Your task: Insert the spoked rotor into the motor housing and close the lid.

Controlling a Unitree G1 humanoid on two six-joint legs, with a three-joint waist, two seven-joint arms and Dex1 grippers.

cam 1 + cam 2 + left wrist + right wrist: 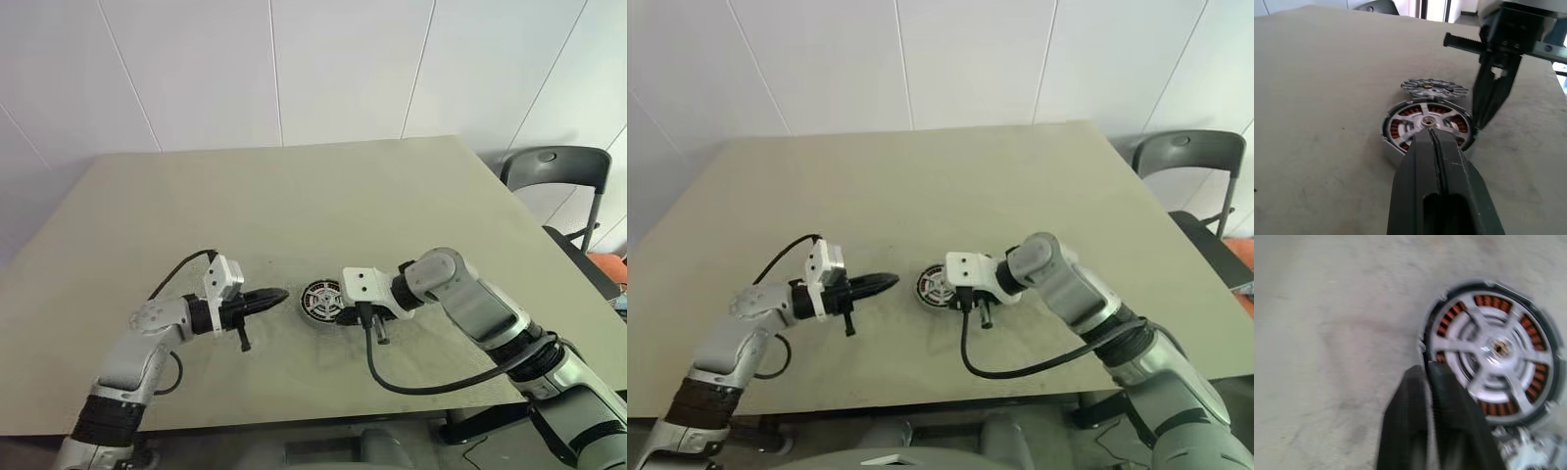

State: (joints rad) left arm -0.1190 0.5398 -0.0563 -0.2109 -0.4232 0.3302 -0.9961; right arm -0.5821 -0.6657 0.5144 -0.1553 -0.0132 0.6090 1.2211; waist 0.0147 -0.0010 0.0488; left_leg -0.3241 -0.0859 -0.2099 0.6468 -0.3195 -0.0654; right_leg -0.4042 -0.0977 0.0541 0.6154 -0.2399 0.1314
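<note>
rotor: spoked rotor (1426, 121) seated in motor housing (1388, 142), table (294, 206) centre | lid: lid (1434, 88) just beyond housing, not yet fitted | left gripper (1434, 137): fingers together, empty | right gripper (1427, 374): near-closed at housing rim, empty | left: fit lid

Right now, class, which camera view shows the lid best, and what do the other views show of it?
The left wrist view: the lid lies flat on the table just beyond the motor housing, its scalloped edge plain. The right wrist view catches a blurred sliver beside the housing. In both eye views it cannot be told apart from the housing.
</note>
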